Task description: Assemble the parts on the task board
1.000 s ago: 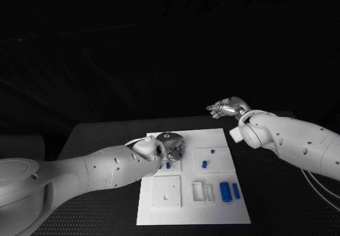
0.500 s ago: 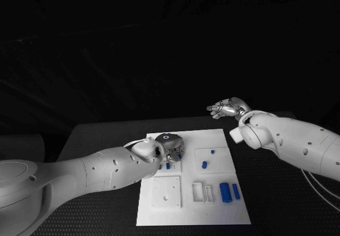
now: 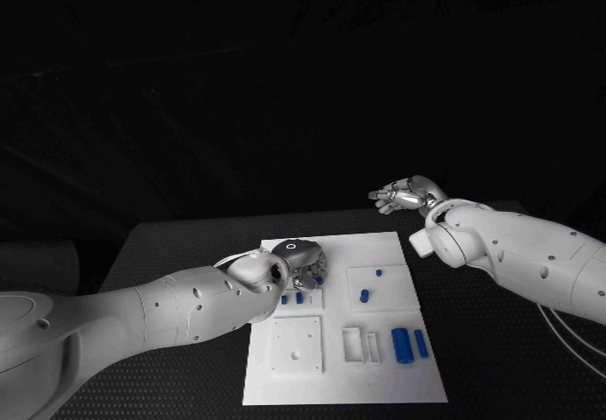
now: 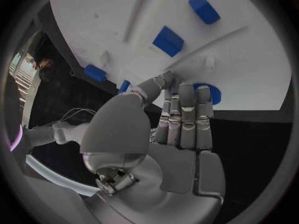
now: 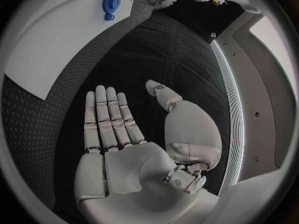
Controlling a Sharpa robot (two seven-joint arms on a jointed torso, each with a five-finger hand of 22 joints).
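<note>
The white task board [image 3: 394, 374] lies in the middle of the table. My left hand [image 3: 299, 259] hovers low over its far left part, fingers curled in toward the thumb, their tips by a round blue gear-like part [image 4: 211, 93], also seen as the gear [image 5: 111, 1]. The gear is in its grasp. Two small blue parts [image 3: 292, 298] stand just near of that hand, two more [image 3: 363, 294] in the right-hand plate, and two long blue parts [image 3: 402, 343] lie at the near right. My right hand [image 3: 405, 194] floats beyond the board's far right corner, palm flat [image 5: 134, 154] and holding nothing.
A raised square plate with holes [image 3: 296, 344] and two white slotted blocks [image 3: 362, 343] sit on the board's near half. Black table surface [image 3: 505, 359] runs around the board on all sides. My left forearm [image 3: 165, 315] crosses the table's left side.
The left hand has stayed over the board's far left part, shifting only slightly. The right hand keeps its place.
</note>
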